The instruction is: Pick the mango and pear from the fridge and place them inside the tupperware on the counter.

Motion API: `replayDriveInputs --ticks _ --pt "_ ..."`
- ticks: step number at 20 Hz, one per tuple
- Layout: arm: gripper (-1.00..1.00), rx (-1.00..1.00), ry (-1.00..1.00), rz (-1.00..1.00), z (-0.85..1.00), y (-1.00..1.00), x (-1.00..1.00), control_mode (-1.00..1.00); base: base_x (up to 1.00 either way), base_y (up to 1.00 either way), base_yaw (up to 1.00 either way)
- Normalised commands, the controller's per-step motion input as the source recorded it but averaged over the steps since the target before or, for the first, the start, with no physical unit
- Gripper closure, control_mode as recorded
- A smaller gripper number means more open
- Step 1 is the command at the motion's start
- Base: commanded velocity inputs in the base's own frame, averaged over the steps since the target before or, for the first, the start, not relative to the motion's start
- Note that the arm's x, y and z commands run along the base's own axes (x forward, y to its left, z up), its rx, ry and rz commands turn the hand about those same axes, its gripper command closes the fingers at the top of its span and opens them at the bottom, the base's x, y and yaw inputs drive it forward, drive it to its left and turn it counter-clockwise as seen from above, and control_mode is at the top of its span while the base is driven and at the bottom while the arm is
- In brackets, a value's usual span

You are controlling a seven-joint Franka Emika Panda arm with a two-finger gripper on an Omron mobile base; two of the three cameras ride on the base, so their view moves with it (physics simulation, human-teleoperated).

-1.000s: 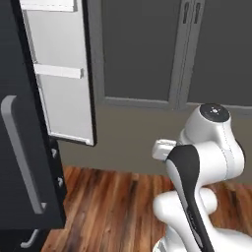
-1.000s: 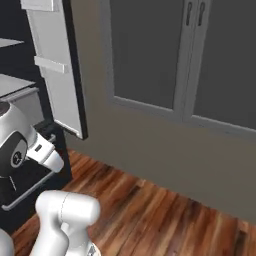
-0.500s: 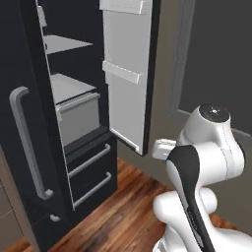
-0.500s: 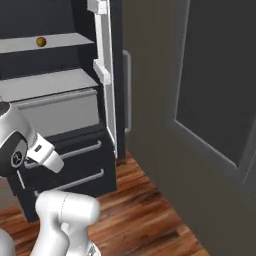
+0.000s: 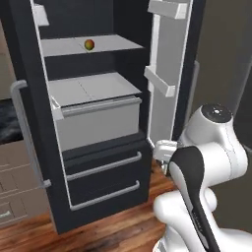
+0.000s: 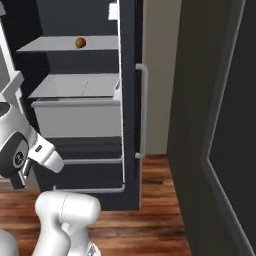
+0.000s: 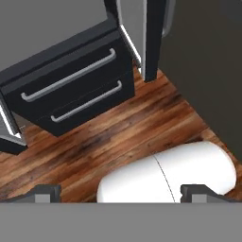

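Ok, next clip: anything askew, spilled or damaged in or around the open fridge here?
Nothing stands out. The fridge stands open, its shelves level and its lower drawers shut flush. One round fruit sits upright on the upper shelf, with nothing spilled around it. The wood floor below looks clean.

Brown wood plank floor (image 7: 118, 137) under me, running up to a dark wall panel (image 6: 220, 125). Light brown cabinet drawers (image 5: 15, 187) left of that floor.
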Motion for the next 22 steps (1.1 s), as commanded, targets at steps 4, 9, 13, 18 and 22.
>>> replayDriveInputs --ticks 4,9,13,18,22 --pt "-1.0 0.0 0.0 0.0 0.0 0.0 0.0 1.0 0.8 -0.31 0.47" --pt "-1.0 0.0 0.0 0.0 0.0 0.0 0.0 1.0 0.72 -0.01 0.14" --pt "-1.0 0.0 0.0 0.0 0.0 0.0 0.0 1.0 0.64 0.0 0.01" --pt "-1.0 0.0 0.0 0.0 0.0 0.0 0.0 1.0 0.64 0.15 0.0" --pt "-1.0 0.0 0.0 0.0 0.0 0.0 0.0 1.0 0.61 0.32 0.0"
